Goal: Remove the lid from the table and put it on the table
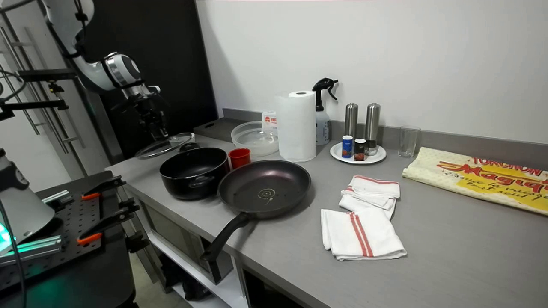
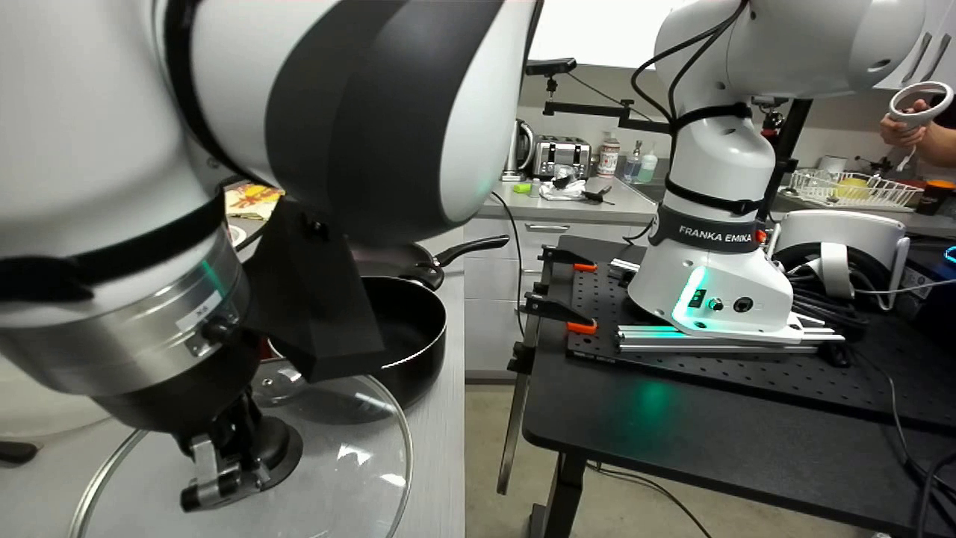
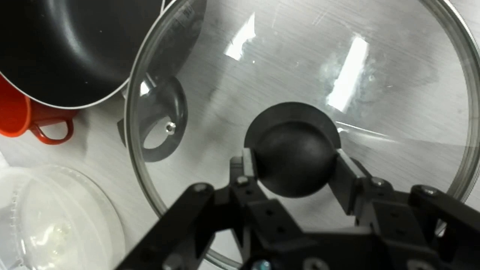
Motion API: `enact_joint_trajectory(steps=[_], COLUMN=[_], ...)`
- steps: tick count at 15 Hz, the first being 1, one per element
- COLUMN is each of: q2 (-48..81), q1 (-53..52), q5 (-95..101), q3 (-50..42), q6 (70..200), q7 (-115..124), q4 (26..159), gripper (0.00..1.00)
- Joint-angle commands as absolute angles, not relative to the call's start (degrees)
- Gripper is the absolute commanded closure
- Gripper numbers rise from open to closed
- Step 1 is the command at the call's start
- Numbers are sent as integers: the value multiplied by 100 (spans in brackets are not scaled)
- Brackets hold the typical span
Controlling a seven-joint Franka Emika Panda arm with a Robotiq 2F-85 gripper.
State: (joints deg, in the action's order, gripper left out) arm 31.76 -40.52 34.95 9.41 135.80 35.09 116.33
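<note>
The lid [image 3: 300,80], a broad disc of clear glass with a metallic-looking rim, is over the counter [image 1: 449,239], just beside the black pot [image 1: 195,173]; in an exterior view it looks raised and slightly tilted, though whether its rim touches anything beneath I cannot tell. The pincer [image 3: 295,165] is parted only as far as the black knob [image 3: 296,150] is wide, its fingers [image 3: 249,165] against opposite sides, and appears to have hold of the lid by it. That is the place to grip: the glass should be stiff, slippery and breakable, with some weight for its thinness, while the knob offers something compact to pinch. Since the whole load would hang from one round point, the lid may swivel or tip if its edge catches, so a slow, level lowering seems wise. The pot is the nearest obstacle: its loop handle [image 3: 181,108] shows through the glass and could keep the rim from lying flat. Beside the pot stands a red cup [image 1: 239,158], with a translucent tub [image 3: 56,221] near it, and a frying pan [image 1: 265,188] takes up the counter on the pot's far side from the lid. Setting down farther from the pot looks safer than passing over it.
</note>
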Motion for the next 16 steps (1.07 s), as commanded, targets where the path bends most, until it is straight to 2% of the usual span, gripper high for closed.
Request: enact_joint_trajectory(steps=[1, 16], q2=[3253, 3763], q1=[-4205, -4633], q5=[3420, 3354], q3=[913, 877], q6=[13548, 13472], q7=[3351, 2777], q4=[11523, 11086], gripper=[75, 75])
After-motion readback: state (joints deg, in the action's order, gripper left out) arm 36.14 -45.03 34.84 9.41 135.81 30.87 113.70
